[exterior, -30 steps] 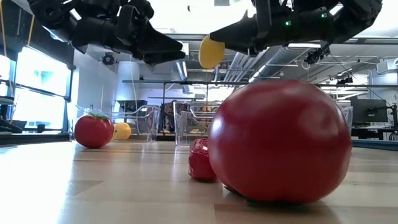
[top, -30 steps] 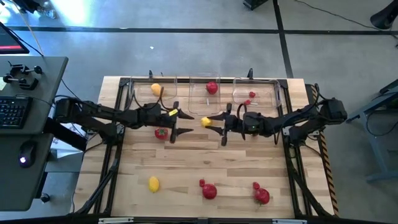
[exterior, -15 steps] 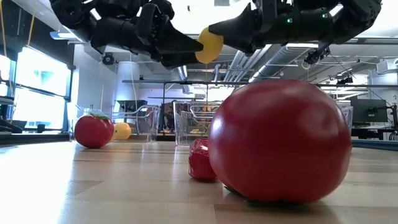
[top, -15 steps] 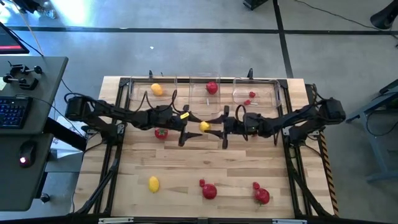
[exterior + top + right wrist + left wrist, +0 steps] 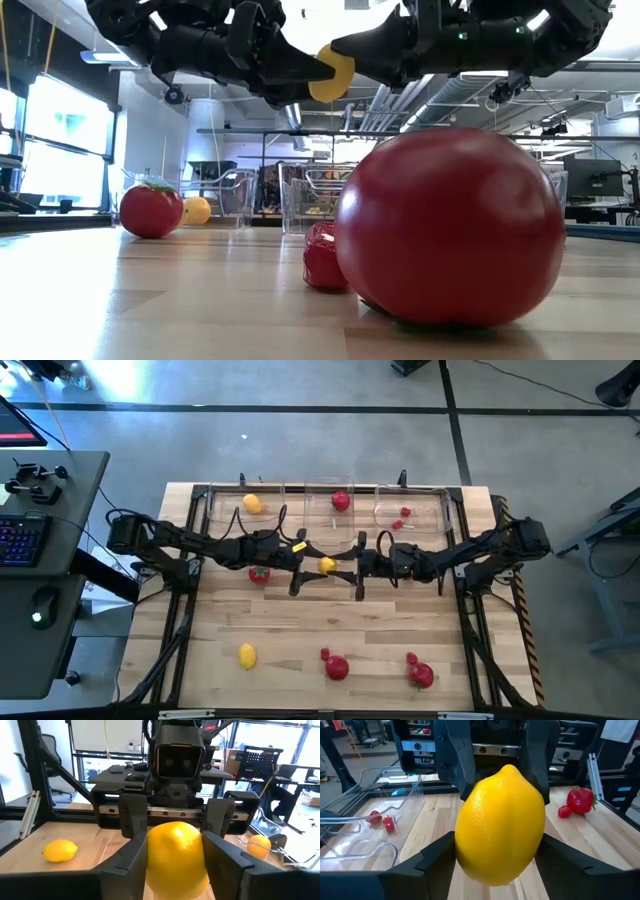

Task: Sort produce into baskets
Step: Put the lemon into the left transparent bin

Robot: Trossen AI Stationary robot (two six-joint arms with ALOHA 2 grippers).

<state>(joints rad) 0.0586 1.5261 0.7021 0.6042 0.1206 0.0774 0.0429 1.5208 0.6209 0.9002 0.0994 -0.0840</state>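
Passing a lemon (image 5: 327,565) mid-air above the surface (image 5: 300,630): pinched in the right pincer (image 5: 343,564), long axis crosswise, lying between the spread left pincer (image 5: 310,567) fingers.

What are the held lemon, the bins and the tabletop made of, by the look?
Lemon: likely moulded plastic, a toy; glossy skin with even dimples, uniform yellow. It sits between the left claw and the right claw.
Bins: clear hard plastic; see-through walls with bright rim highlights.
Tabletop: light wood planks; visible grain and seams, satin finish.
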